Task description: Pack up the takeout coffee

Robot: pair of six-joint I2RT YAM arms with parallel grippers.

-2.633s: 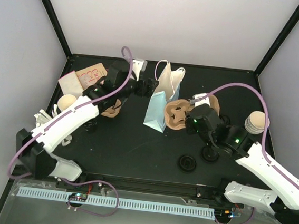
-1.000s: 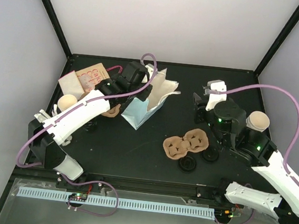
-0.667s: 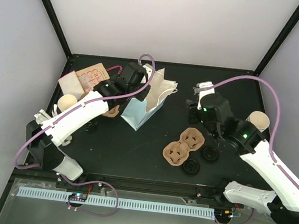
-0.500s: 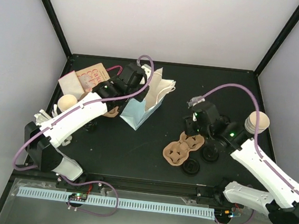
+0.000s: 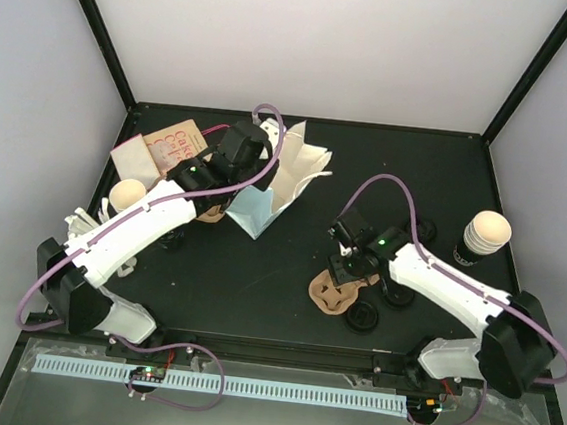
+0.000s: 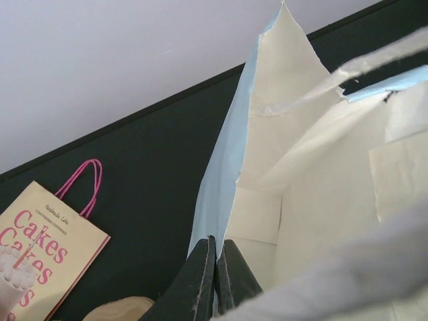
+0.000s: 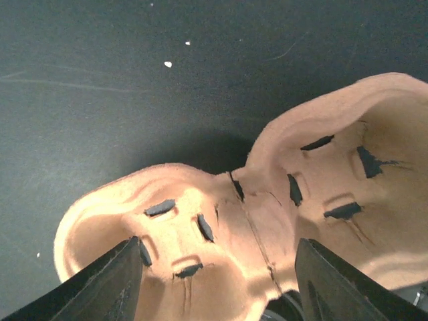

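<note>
Cup carrier laid flat on black table, straddled by right gripper, jaws spread wide, blue bag wall pinched by left gripper.

Cup carrier partly beyond right wrist view's lower and right edges.

Light: bright, even, supplied from above | Shadows: a soft one is cast by the cup carrier on the black table | Focus: the paper bag is blurred nearest the left wrist lens (a pale smear, lower right) | Sharpness: top view rendered crisp
</note>
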